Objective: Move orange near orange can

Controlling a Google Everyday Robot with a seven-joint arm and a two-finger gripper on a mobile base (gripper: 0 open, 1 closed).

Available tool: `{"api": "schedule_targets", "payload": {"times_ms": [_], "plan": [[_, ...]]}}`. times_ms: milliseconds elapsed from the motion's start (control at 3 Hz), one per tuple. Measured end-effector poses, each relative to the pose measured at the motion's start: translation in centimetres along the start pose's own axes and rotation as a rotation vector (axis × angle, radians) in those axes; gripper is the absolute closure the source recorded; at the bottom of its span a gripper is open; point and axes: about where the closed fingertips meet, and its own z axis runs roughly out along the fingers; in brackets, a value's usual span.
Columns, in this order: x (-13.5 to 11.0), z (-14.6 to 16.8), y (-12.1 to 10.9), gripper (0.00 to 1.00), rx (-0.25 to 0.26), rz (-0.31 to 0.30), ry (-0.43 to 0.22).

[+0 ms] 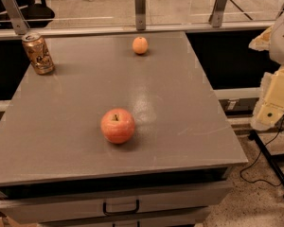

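The orange (pixel 140 45) is a small round fruit resting near the far edge of the grey table (pixel 180 93), about the middle. The orange can (pixel 37 53) stands upright at the far left corner, well apart from the orange. My gripper (pixel 270 111) is a pale cream part of the arm at the right edge of the view, off the table's right side and far from both things. It holds nothing that I can see.
A red-pink apple (pixel 117 125) with a stem sits in the front middle of the table. A glass railing with metal posts (pixel 140 7) runs behind the table. A drawer with a handle (pixel 120 207) is below the front edge. Cables lie on the floor at the right.
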Motion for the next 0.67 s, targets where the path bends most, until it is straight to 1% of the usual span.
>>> {"api": "schedule_targets", "payload": {"times_ms": [333,667], "plan": [[0.00,0.00,0.00,0.00,0.000,0.000,0.000],[-0.13,-0.02,-0.41,0.00,0.006,-0.005,-0.023]]}}
